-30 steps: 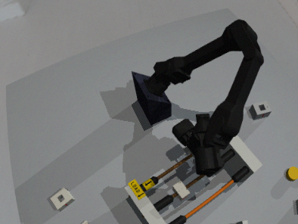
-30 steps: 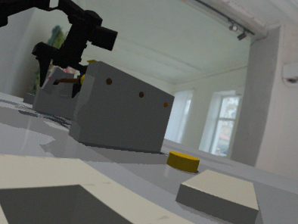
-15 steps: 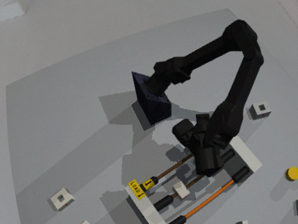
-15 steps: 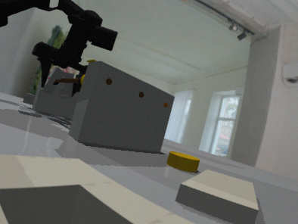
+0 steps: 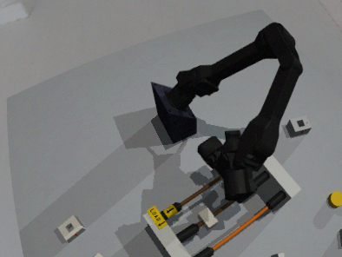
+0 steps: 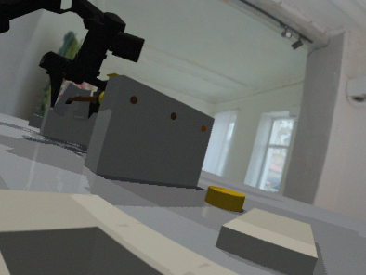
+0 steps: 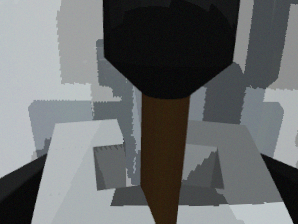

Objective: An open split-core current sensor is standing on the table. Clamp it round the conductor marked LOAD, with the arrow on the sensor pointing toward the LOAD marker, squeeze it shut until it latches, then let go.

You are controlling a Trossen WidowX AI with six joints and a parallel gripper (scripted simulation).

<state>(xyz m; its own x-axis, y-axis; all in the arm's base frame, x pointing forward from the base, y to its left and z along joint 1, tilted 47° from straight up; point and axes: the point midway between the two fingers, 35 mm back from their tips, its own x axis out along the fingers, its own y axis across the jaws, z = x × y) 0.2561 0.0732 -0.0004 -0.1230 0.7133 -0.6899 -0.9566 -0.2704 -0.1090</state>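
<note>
The sensor (image 7: 65,165) is a pale grey block in two halves, with a square window across them. In the wrist view the halves stand on either side of the brown LOAD conductor (image 7: 165,145) (image 5: 197,193) (image 6: 83,98), which runs down between them. A gap still shows around the conductor. My gripper (image 7: 152,161) (image 6: 72,111) is shut on the sensor, one dark finger against each outer side, with the fingers wide apart. The top view hides the fingertips behind the arm. The yellow LOAD marker (image 5: 157,218) sits on the near end wall. The sensor's arrow and latch are not visible.
The conductor frame (image 5: 284,177) (image 6: 149,144) also carries a middle conductor with a pale block (image 5: 207,216) and an orange conductor (image 5: 240,227). Pale blocks with square holes (image 5: 65,233) (image 5: 299,128) and a yellow disc (image 5: 335,199) (image 6: 225,200) stand around it.
</note>
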